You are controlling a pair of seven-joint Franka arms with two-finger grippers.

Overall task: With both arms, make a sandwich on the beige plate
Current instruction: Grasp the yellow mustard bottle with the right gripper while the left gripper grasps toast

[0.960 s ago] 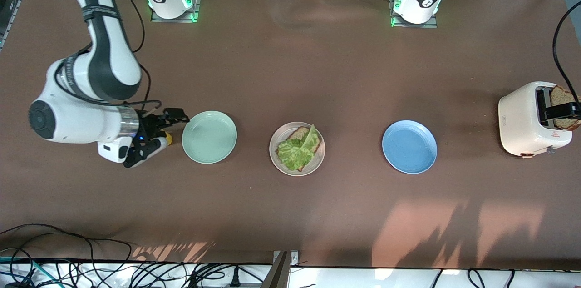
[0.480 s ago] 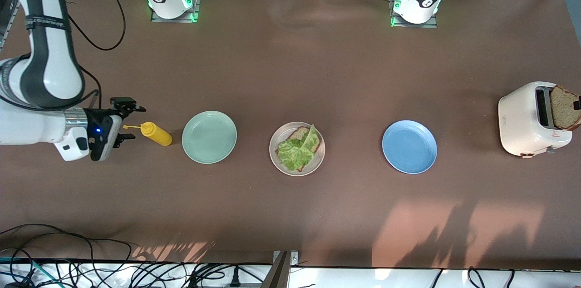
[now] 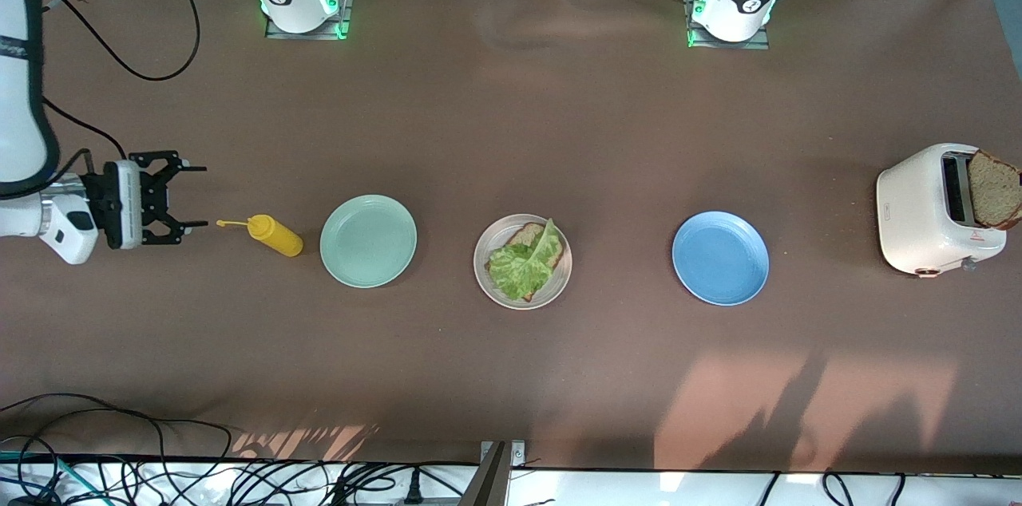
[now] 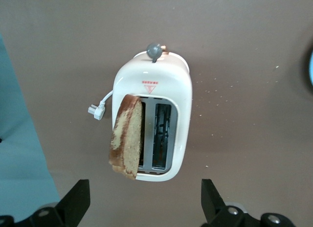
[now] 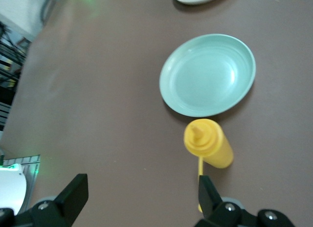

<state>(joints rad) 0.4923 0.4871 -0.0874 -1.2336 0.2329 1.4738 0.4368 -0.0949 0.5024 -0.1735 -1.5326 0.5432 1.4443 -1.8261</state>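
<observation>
Fingers (image 3: pixel 190 168) spread wide and empty on the right gripper (image 3: pixel 189 196), hovering over the desk (image 3: pixel 511 115) at the right arm's end, with the yellow mustard bottle (image 3: pixel 273 235) lying at its 3 o'clock in the front view. Left gripper (image 4: pixel 144 200) shows only in its wrist view, fingers (image 4: pixel 78 197) released, above the white toaster (image 3: pixel 930 211) with a bread slice (image 3: pixel 994 188) poking from a slot. Beige plate (image 3: pixel 489 282) sits mid-desk between the mint-green plate (image 3: pixel 368 240) and the blue plate (image 3: pixel 720 257), carrying one bread slice (image 3: pixel 527 235) topped with lettuce (image 3: pixel 523 266).
</observation>
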